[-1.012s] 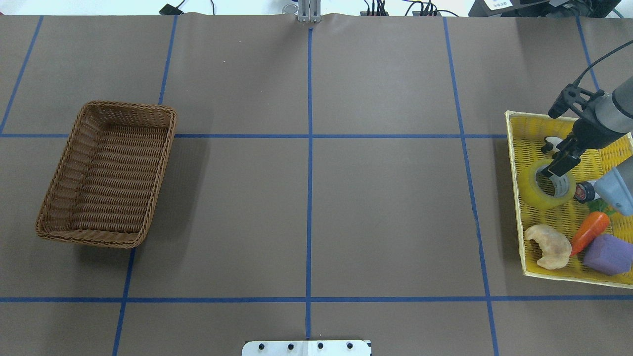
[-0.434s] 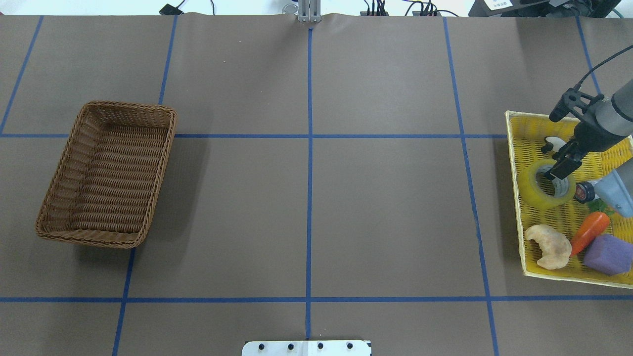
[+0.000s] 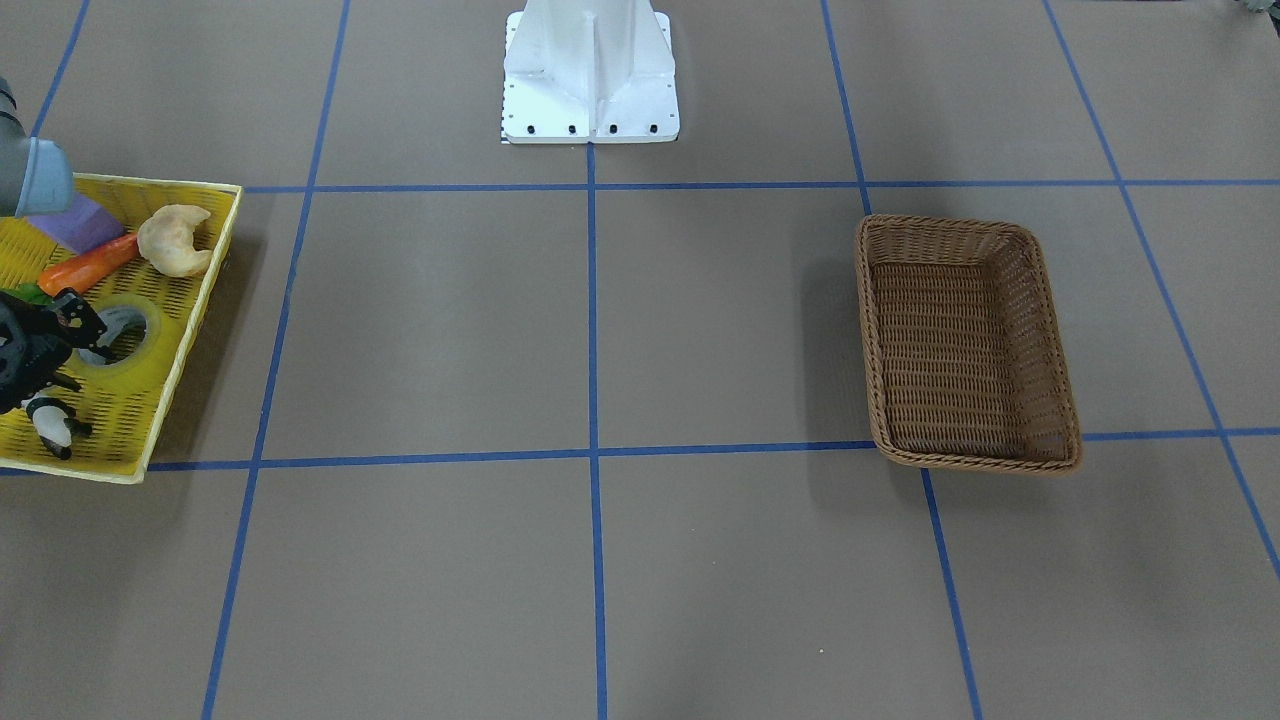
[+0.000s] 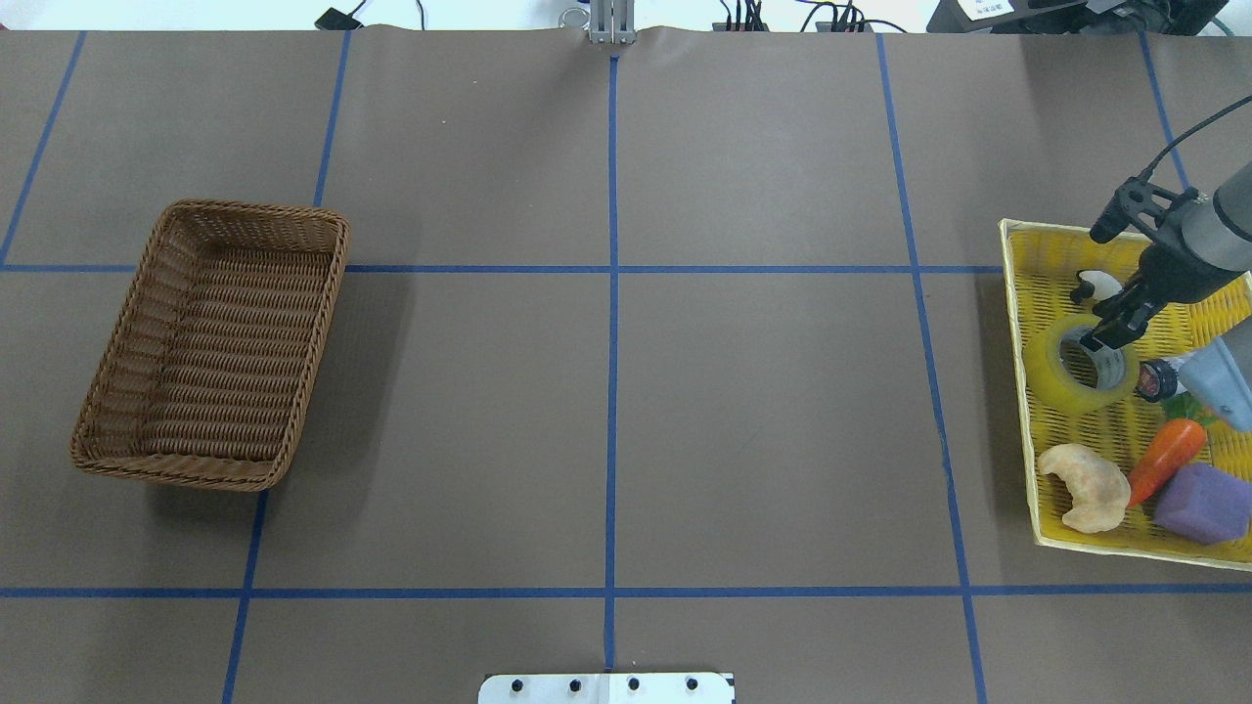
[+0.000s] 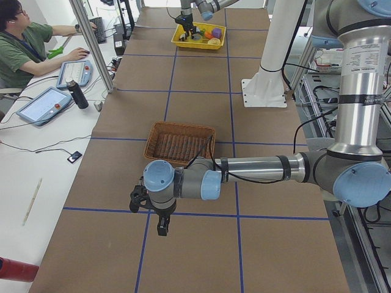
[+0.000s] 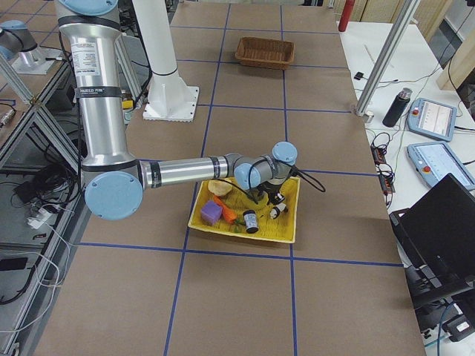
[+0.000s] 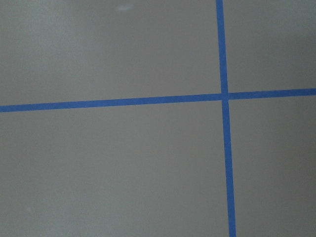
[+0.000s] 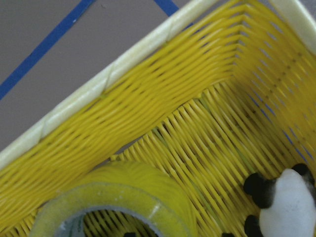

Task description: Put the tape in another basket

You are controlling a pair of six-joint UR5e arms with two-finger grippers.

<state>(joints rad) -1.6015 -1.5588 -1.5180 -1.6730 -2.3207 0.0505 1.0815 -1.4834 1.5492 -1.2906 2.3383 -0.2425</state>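
The yellow tape roll [image 4: 1061, 376] lies flat in the yellow mesh tray [image 4: 1020, 391] at the table's right end. It also shows in the front view [image 3: 135, 350] and the right wrist view [image 8: 128, 182]. My right gripper [image 4: 1103, 337] points down at the roll's far side, one finger over the hole and one outside the wall. Its jaws stand apart and hold nothing. The brown wicker basket [image 4: 249, 210] stands empty at the far left, and at the right in the front view [image 3: 965, 228]. My left gripper [image 5: 160, 220] hangs over bare table beyond the basket. I cannot tell whether it is open or shut.
The tray also holds a croissant [image 4: 1084, 487], a carrot [image 4: 1166, 458], a purple block [image 4: 1203, 504], a panda toy [image 4: 1094, 286] and a small bottle [image 4: 1156, 379]. Blue tape lines cross the brown table. An operator sits at the side desk [image 5: 27, 46].
My right wrist has shifted a little to the right, while its fingertips stay at the tape's hole. The tape and the wicker basket have not visibly moved.
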